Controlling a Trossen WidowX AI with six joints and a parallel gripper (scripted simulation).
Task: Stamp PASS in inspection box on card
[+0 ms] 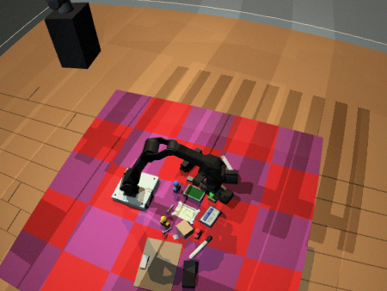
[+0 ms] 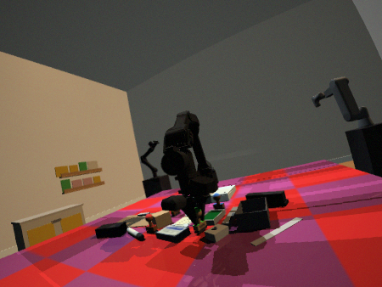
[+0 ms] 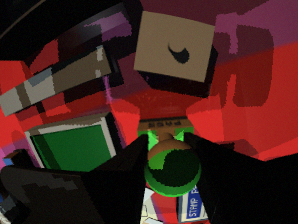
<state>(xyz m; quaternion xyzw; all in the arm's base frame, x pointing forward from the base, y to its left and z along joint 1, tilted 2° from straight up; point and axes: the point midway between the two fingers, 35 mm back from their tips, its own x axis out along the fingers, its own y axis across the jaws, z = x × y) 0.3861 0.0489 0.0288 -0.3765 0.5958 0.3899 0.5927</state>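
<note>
My gripper is shut on the green-knobbed PASS stamp. It holds the stamp upright and low over the red mat, just right of the green ink pad. The stamp's brown base points down at the mat. The white inspection card lies in front of the pad, to the stamp's front left. I cannot read any print on the card at this size.
A blue-and-white stamp pad box lies right by the stamp. A tan block and black boxes lie close by. A blue stamp is left of the green pad; yellow and red stamps, a marker and a cardboard sheet are spread in front.
</note>
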